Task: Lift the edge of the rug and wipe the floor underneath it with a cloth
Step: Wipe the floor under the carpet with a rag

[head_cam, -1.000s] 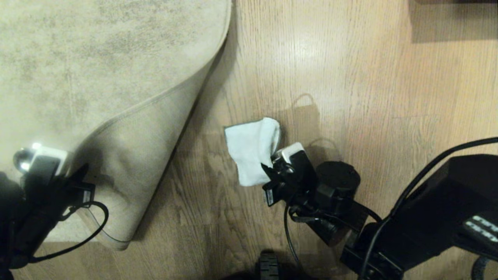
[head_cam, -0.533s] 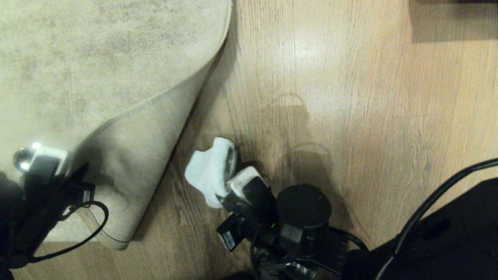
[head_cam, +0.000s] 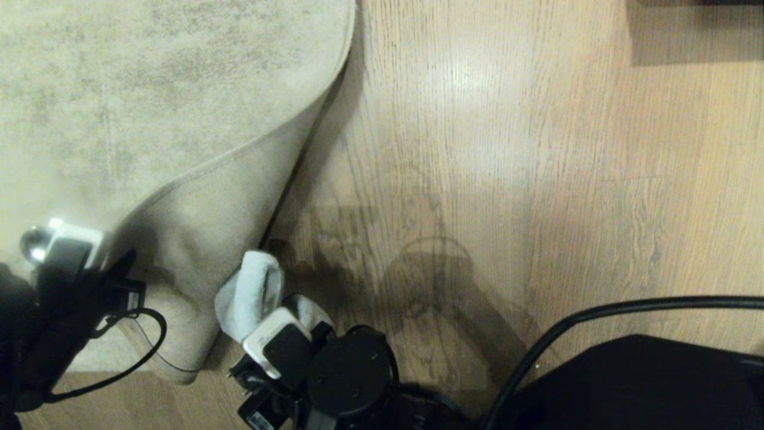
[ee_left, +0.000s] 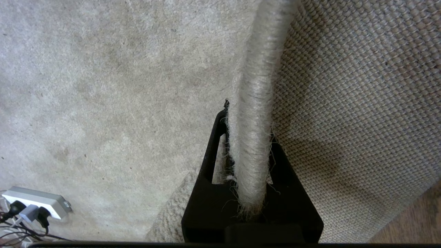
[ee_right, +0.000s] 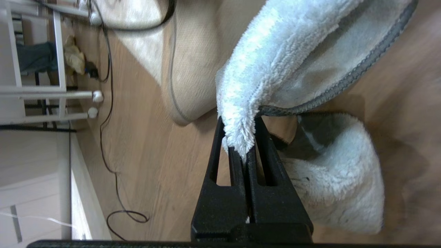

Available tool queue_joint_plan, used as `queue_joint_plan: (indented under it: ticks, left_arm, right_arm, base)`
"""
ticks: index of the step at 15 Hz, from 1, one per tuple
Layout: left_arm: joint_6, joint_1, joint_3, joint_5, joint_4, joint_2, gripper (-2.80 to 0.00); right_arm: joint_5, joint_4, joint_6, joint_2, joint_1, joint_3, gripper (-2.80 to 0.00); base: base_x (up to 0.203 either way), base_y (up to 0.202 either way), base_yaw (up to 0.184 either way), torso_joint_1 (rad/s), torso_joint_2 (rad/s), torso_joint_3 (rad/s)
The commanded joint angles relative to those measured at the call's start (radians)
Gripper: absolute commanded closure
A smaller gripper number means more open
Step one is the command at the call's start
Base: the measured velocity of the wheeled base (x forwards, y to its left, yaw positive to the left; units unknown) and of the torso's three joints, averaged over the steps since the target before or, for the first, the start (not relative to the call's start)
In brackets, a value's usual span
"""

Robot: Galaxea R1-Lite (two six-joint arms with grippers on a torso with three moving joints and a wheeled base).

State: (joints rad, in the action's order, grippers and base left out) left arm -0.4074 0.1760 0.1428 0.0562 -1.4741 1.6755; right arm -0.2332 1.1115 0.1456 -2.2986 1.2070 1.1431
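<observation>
Right gripper [head_cam: 253,334], fingers pinching cloth [head_cam: 248,295], swept from open floor [head_cam: 477,149] to rug edge [head_cam: 227,161]; left gripper [ee_left: 249,137] fingers clamp edge.

open floor [head_cam: 537,149] right; folded rug edge [head_cam: 197,239] blocks left.

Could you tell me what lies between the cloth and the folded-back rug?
Nothing seen in the head view separates the cloth from the rug.

Your right hand [head_cam: 253,325] has swept the cloth [head_cam: 248,295] across the floor [head_cam: 477,149] from the open planks toward the lifted rug edge [head_cam: 197,280]. The cloth, more spread out a second ago, is now bunched right against the rug's underside.
</observation>
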Motion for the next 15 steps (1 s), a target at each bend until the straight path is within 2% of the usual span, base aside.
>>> queue_joint_plan:
  ticks: [1, 5, 9, 15]
  left_arm:
    - [-0.002, 0.000, 0.001, 0.001, -0.009, 0.001, 0.00]
    - [-0.001, 0.000, 0.001, 0.001, -0.009, 0.003, 0.00]
    - [-0.002, -0.003, -0.005, 0.001, -0.008, 0.006, 0.00]
    - [-0.004, -0.003, -0.006, 0.001, -0.008, 0.006, 0.00]
  right_arm:
    - [0.000, 0.010, -0.013, -0.096, 0.000, 0.045, 0.00]
    - [-0.002, 0.073, -0.037, -0.157, -0.027, 0.072, 0.00]
    - [-0.003, 0.142, -0.035, -0.191, -0.100, 0.085, 0.00]
    - [-0.003, 0.152, -0.033, -0.158, -0.205, 0.084, 0.00]
  base:
    - [0.000, 0.000, 0.000, 0.000, 0.00, 0.000]
    - [0.000, 0.000, 0.000, 0.000, 0.00, 0.000]
    - [0.000, 0.000, 0.000, 0.000, 0.00, 0.000]
    - [0.000, 0.000, 0.000, 0.000, 0.00, 0.000]
